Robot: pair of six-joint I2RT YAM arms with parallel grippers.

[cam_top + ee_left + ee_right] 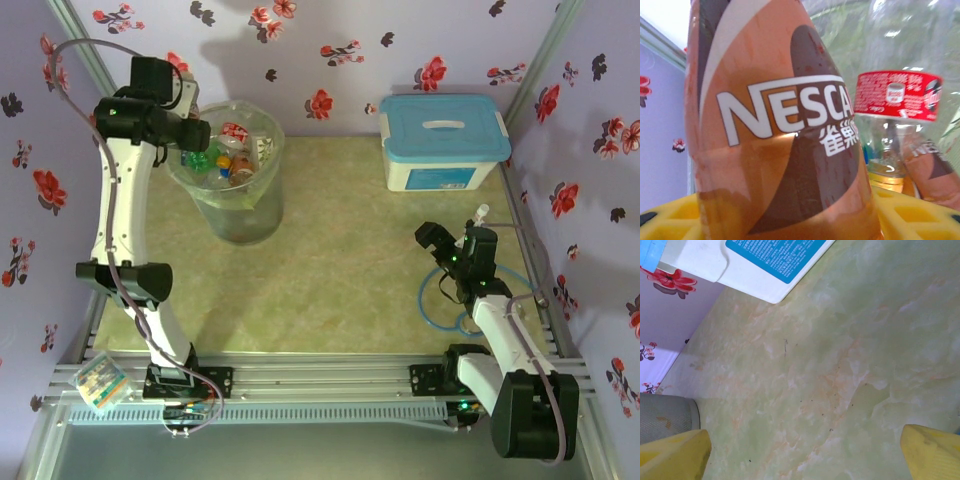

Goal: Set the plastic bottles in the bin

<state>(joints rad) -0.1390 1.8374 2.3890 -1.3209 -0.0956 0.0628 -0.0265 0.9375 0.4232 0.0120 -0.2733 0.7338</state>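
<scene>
Near edge: the rail (320, 375) carries both arm bases. A blue cable (445, 300) lies looped on the tabletop (340, 280) beside the right arm.
Right claw (447, 245): released, fingers spread wide over bare tabletop with nothing between them. It is well apart from the bin.
Bin (240, 215): upright at the far left and lined with a clear bag. Several bottles (232, 155) lie heaped inside.
Left claw (200, 135): at the bin's mouth, clenched on an orange-brown bottle (780, 140). The bottle stands between the yellow fingers (670, 217). A red-labelled bottle (897, 95) sits just beyond it, inside the bin.
Step in hand: judged to be the drop of the held bottle into the bin.
Risk, rim: if the claw opens too near the edge, the bottle could strike the rim and fall outside.
Risk, heap: the pile looks high, so a dropped bottle may bounce off it or come to rest against the claw.
Risk, liner: the loose bag could snag a finger on withdrawal and pull the bin over.
Risk, roll: a bottle that escapes would roll freely on the smooth tabletop.
Surface: pale green marbled sheet, flat and glossy.
Room: lilac walls (400, 40) with red and dark flowers on three sides. A white box (443, 140) with a light-blue lid stands at the far right.
</scene>
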